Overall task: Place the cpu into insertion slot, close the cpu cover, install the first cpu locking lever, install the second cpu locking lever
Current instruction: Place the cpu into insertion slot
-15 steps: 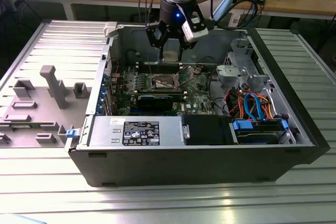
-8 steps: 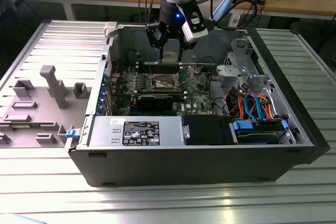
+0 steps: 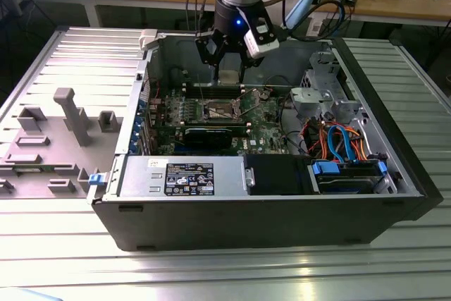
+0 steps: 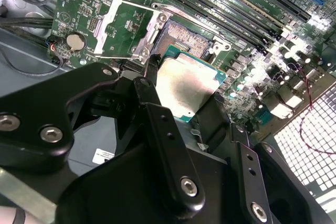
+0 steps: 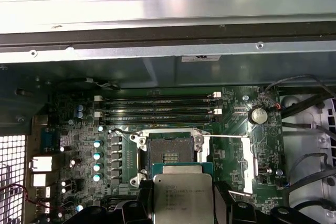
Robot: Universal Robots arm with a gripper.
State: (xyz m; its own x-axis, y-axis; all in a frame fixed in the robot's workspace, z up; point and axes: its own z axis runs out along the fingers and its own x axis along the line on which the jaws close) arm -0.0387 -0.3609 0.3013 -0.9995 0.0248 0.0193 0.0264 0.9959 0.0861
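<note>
My gripper (image 3: 229,70) hangs inside the open computer case, shut on the cpu (image 4: 186,85), a flat square chip with a silver-grey top. In both wrist views the chip sits between the black fingers (image 4: 153,109), level and a little above the green board. The insertion slot (image 5: 169,153) lies bare just beyond the cpu (image 5: 182,192), a dark square recess with a silvery rim (image 4: 181,38). The cpu cover (image 5: 245,163) is swung open and stands up at a slant beside the slot (image 4: 123,24). In the exterior view the slot (image 3: 217,109) is below the gripper.
Long memory slots (image 5: 160,109) run behind the socket. A black graphics card (image 3: 211,134) lies in front of it in the exterior view. The power supply (image 3: 184,176), drive cage and cables (image 3: 338,139) fill the case's near and right parts. A grey fixture (image 3: 70,114) stands outside, left.
</note>
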